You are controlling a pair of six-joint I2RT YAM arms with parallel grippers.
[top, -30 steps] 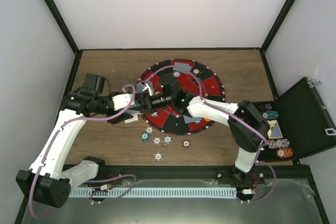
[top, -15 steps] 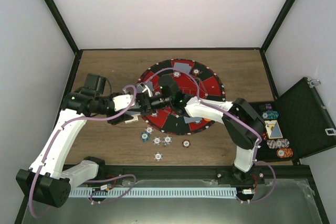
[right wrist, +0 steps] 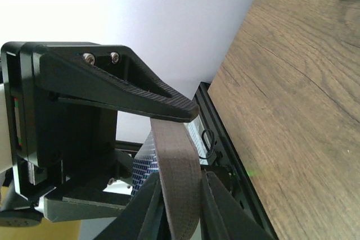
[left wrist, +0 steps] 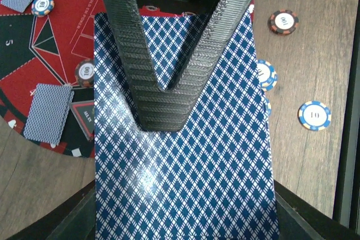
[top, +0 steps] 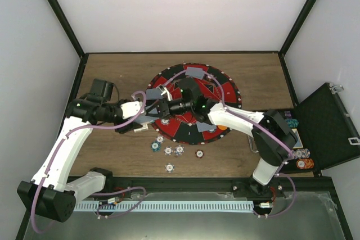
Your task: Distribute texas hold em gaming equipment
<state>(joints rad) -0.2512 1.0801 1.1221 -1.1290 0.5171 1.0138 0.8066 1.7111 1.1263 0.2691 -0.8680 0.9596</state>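
Pinching the blue-backed playing cards [left wrist: 185,178] flat between its fingers, my left pincer [left wrist: 163,116] holds them over the left edge of the round mat [left wrist: 59,32], and loose poker chips [left wrist: 314,115] lie on the wood just on the near side. My right pincer [right wrist: 177,195] reaches in from the right, close against the left one. Its fingers sit tight on either side of a blurred strip, but I cannot tell whether they grip anything.

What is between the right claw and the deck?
Nothing visible. The right claw sits at the far end of the deck, which the left claw grips over the mat's edge.
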